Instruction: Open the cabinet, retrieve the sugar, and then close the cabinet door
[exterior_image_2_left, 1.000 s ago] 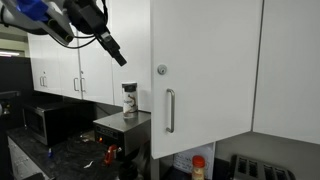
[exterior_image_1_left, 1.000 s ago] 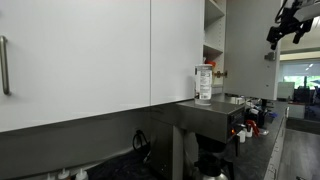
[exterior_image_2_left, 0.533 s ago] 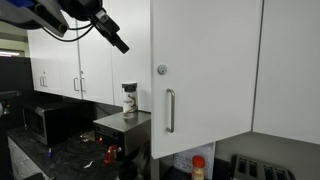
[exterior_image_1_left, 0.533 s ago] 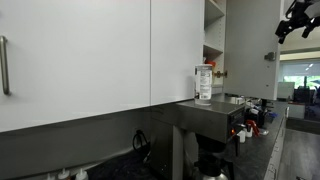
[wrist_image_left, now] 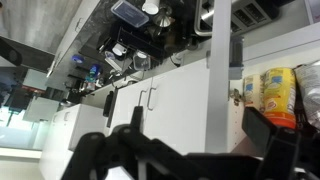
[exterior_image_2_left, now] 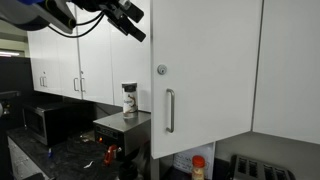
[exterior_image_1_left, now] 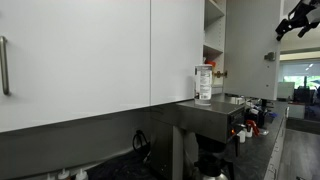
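The gripper (exterior_image_2_left: 140, 30), fingers spread and empty, has swung right toward the open cabinet door (exterior_image_1_left: 250, 40). The sugar (exterior_image_1_left: 204, 82) is already out, so only closing remains.

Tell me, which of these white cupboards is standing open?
The cupboard just above and behind the clear jar: its shelves are showing, while the other white fronts alongside are shut flat.

Near white front (exterior_image_2_left: 205, 60): large, flat, with a long vertical silver handle (exterior_image_2_left: 169, 110).
Grey wall (exterior_image_1_left: 80, 140): below the white fronts in an exterior view.
Dark counter (exterior_image_2_left: 65, 150): runs along the wall.
Steel appliance (exterior_image_2_left: 122, 126): on the counter.
Dark boxy appliance (exterior_image_2_left: 45, 120): left of the steel one.
Bright window (exterior_image_1_left: 296, 80): far right.
Indoor light: dim.
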Controlling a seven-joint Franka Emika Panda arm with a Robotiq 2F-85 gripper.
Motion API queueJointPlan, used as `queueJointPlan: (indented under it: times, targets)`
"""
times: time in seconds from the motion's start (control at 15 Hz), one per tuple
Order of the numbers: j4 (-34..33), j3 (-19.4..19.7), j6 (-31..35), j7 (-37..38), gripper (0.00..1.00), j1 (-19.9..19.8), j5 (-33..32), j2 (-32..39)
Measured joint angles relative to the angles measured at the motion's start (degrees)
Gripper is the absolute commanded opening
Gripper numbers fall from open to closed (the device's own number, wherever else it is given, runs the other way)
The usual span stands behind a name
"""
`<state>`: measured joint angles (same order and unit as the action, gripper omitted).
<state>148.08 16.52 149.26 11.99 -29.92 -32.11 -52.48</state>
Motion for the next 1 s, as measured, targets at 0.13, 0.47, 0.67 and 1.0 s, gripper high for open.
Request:
queueJointPlan:
  times: [0.13, 0.47, 0.67, 1.0]
  targets:
    - [0.0, 0.8, 3.0, -1.7, 1.0, 0.0, 1.4, 1.7]
    - [0.0, 1.2, 7.9, -9.1, 1.0, 2.4, 8.4, 5.0]
    - [0.0, 1.5, 9.4, -13.2, 1.0, 5.6, 12.0, 6.1]
    - [0.1, 2.2, 9.6, -18.6, 1.0, 10.9, 15.5, 6.4]
